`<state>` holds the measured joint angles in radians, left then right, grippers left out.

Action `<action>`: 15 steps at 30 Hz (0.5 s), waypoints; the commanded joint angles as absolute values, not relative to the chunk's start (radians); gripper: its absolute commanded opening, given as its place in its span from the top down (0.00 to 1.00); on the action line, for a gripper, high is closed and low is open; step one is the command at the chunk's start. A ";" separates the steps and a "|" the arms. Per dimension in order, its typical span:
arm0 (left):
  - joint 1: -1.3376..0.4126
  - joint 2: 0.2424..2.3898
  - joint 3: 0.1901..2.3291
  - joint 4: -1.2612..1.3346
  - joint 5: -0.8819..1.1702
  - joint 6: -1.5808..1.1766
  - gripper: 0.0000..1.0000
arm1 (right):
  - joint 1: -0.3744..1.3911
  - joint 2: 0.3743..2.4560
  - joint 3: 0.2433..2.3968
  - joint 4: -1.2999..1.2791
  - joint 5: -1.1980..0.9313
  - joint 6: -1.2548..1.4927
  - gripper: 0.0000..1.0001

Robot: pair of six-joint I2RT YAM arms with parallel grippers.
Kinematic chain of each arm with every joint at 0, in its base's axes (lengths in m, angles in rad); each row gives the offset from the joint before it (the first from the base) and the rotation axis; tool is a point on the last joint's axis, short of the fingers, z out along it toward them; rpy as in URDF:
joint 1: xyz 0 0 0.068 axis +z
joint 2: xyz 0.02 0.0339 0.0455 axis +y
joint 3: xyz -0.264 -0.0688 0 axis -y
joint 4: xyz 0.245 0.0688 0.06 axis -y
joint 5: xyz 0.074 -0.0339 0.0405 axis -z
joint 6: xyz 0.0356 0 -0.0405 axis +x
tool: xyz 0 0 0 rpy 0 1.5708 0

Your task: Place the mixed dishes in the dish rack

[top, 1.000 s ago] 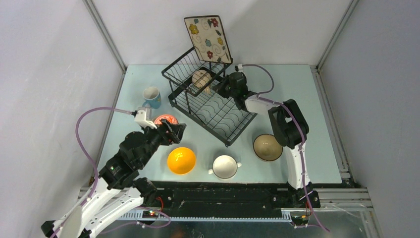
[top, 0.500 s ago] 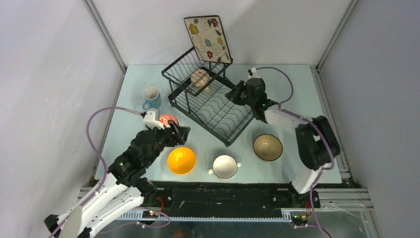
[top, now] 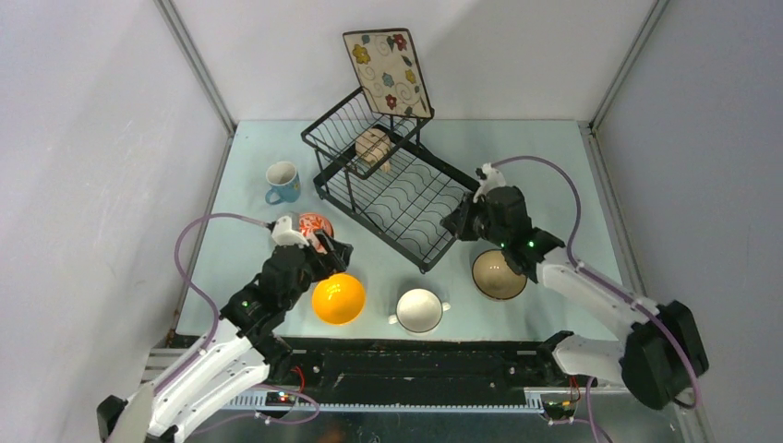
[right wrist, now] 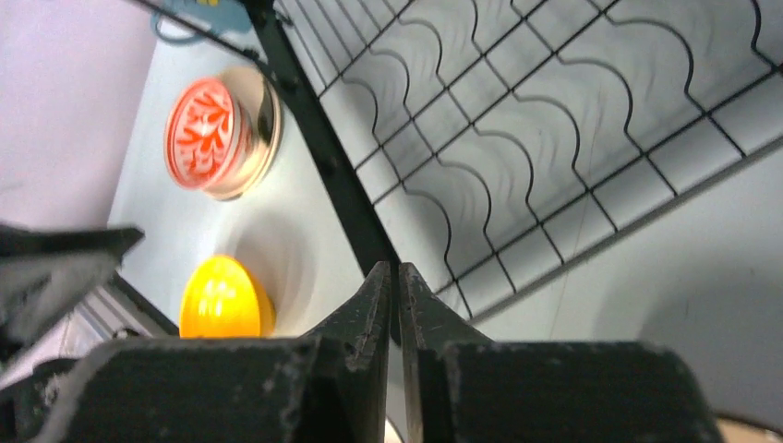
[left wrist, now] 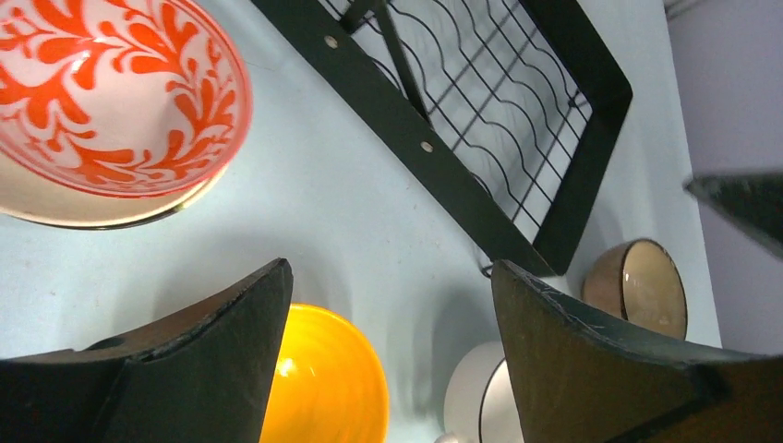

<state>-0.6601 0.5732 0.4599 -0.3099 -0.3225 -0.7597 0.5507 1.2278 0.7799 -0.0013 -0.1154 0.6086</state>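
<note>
The black dish rack (top: 399,209) stands mid-table; the square floral plate (top: 388,72) leans upright at its back and the beige mug (top: 374,148) lies in its basket. On the table are the blue mug (top: 283,181), red-patterned bowl (top: 312,224), orange-yellow bowl (top: 338,298), white two-handled bowl (top: 419,309) and tan bowl (top: 499,274). My left gripper (top: 334,254) hangs open between the red bowl (left wrist: 111,101) and the orange bowl (left wrist: 323,378), holding nothing. My right gripper (top: 459,226) is shut and empty at the rack's near right corner (right wrist: 517,120), above the tan bowl.
Grey walls with metal posts close in the table on three sides. The arm bases and a black rail run along the near edge. My left arm's finger (right wrist: 55,268) shows at the left of the right wrist view.
My right arm has pulled back from the basket and beige mug to the rack's near right corner. My left gripper has drifted slightly nearer the orange bowl, still open.
</note>
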 commanded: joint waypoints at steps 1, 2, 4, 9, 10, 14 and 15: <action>-0.517 0.564 0.452 -0.297 -0.266 -0.810 0.14 | 0.581 1.083 0.722 -0.091 -0.089 0.539 0.90; -0.477 0.566 0.446 -0.290 -0.241 -0.812 0.14 | 0.582 1.068 0.701 -0.094 -0.085 0.537 0.90; -0.366 0.571 0.438 -0.277 -0.172 -0.814 0.14 | 0.584 1.032 0.679 -0.104 -0.080 0.524 0.89; -0.164 0.571 0.437 -0.265 -0.179 -0.885 0.14 | 0.584 0.990 0.672 -0.132 -0.081 0.482 0.89; -0.114 0.577 0.430 -0.255 -0.180 -0.904 0.14 | 0.584 0.984 0.672 -0.136 -0.081 0.471 0.89; -0.011 0.634 0.434 -0.231 -0.206 -1.009 0.12 | 0.584 0.977 0.672 -0.157 -0.078 0.442 0.89; 0.009 0.650 0.459 -0.247 -0.218 -1.030 0.09 | 0.583 0.975 0.672 -0.161 -0.077 0.435 0.89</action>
